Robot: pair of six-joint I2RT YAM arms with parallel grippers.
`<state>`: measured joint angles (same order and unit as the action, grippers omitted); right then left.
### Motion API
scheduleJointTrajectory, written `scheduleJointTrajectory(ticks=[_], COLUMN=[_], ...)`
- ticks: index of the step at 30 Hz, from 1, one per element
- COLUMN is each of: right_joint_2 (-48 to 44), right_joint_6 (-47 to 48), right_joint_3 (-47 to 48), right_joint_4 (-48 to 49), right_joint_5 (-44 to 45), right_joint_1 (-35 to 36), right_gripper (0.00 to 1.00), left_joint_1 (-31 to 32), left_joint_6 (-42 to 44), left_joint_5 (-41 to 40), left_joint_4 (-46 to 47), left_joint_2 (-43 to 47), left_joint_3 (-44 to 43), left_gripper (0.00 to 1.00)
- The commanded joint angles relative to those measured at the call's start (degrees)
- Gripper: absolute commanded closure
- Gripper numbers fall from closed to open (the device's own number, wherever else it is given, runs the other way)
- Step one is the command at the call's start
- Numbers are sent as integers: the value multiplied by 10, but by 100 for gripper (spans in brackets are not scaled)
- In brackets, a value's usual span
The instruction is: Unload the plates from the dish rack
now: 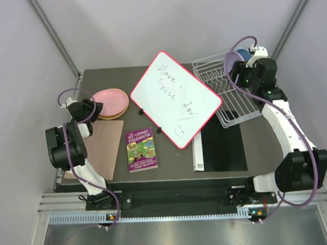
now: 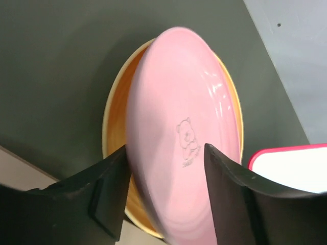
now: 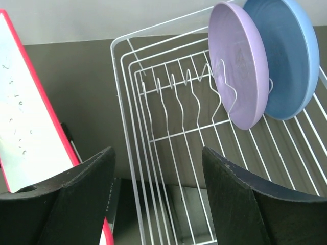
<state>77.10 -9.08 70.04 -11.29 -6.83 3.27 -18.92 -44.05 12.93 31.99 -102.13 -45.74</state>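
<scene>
My left tool [image 2: 164, 153] is released, its jaws parted either side of the pink plate [image 2: 179, 102]. That plate lies on the orange-yellow plate [image 2: 115, 117] at the far left of the table [image 1: 103, 79]. My right tool [image 3: 158, 153] hangs open over the dish rack [image 1: 233, 109] at the far right, grasping nothing. The lilac plate [image 3: 240, 61] and light blue plate [image 3: 291, 61] stand upright at the rack's far end.

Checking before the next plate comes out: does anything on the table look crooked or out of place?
The whiteboard sits skewed on a diagonal, one corner by the dish rack. The pink plate sits off-centre on the orange-yellow plate. Nothing looks spilled or broken.
</scene>
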Motion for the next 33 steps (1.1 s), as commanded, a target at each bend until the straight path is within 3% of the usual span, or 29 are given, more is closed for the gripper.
scheduleJointTrajectory(ticks=[1,3,5,6,8,17,26,32,33], right_joint_2=[30,44,66,74,100,207,334,378,387], right_joint_6=[9,15,24,27,39,85,142,168,171], right_joint_3=[31,41,59,65,93,211,331,365,371], right_joint_4=[15,12,9,8,-4,-28,-73,-92,-95], right_joint_5=[15,40,56,65,84,188,223,255,260], right_joint_1=[-7,-9,-9,-9,-11,-13,-13,-14,-14], right_gripper=[31,30,30,30,30,30,37,46,52], left_joint_1=[-3,-3,-4,-4,-3,-2,-3,4,5], left_joint_6=[2,6,13,17,32,92,71,52,55], left_joint_5=[23,18,16,17,13,-63,7,53,54], left_joint_4=[47,45,33,27,-7,-147,-132,-92,-93], left_joint_2=[17,32,44,53,68,153,210,250,257], left_joint_3=[-13,-10,-15,-18,-37,-80,-49,-27,-25], left_gripper=[34,22,18,6,3,1,1,1,1])
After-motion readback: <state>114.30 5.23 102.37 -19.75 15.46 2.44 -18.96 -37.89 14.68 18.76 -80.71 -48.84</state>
